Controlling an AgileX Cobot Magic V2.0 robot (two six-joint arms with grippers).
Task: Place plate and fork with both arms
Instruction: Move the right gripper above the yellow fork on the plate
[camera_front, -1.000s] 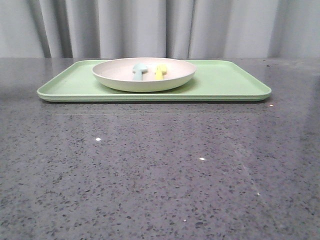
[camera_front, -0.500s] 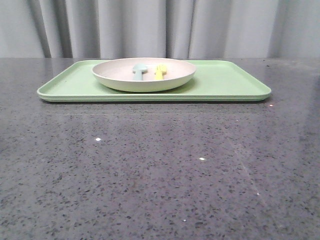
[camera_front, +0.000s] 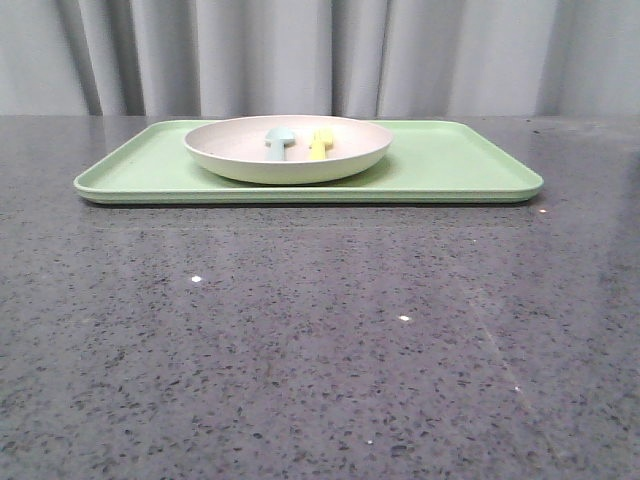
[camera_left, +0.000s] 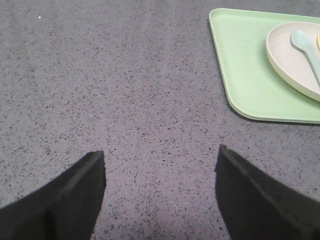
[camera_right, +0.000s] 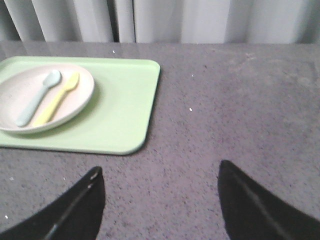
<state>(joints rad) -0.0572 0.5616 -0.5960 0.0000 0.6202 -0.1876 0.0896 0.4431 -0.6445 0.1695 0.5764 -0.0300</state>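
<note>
- On the far half of the speckled grey table (camera_front: 320, 340) you see the light-green tray (camera_front: 450, 165), lying flat before the grey curtain (camera_front: 320, 55).
- Your plate (camera_front: 288, 148) sits on the tray, left of its middle.
- Your yellow fork (camera_front: 320, 143) lies inside the plate, just beside the pale blue-green spoon (camera_front: 279, 142), the fork on the right.
- Your left gripper (camera_left: 160, 195) hangs over bare table with its fingers (camera_left: 75, 195) spread wide apart, gripping nothing; the tray corner is well away from it.
- Your right gripper (camera_right: 160, 200) likewise has its fingers (camera_right: 255, 205) spread wide and empty, above bare table near the tray's right end.
</note>
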